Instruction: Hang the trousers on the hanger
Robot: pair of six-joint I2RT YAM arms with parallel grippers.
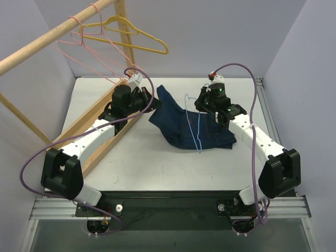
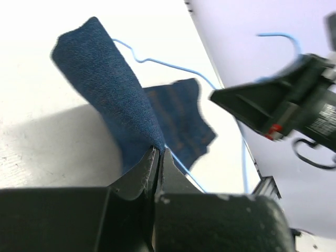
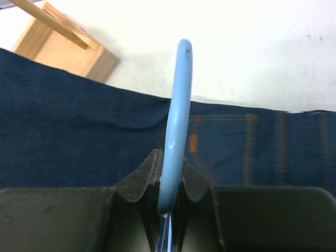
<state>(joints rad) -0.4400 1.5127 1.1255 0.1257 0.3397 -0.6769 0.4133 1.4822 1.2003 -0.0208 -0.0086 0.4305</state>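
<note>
The trousers (image 1: 178, 123) are lying bunched at centre frame on the desk (image 1: 131, 163), with one end pinched in the left hand (image 2: 156, 153). The right hand (image 3: 169, 160) is grasping the hanger (image 3: 177, 105). Draw the cloth through the wire while holding the hanger steady.

Dark navy jeans (image 1: 181, 126): folded in a rumpled heap mid-table, orange stitching visible, one end lifted off the surface. Light-blue wire hanger (image 1: 198, 137): lies across the denim, hook end raised, lower corner past the near edge.
</note>
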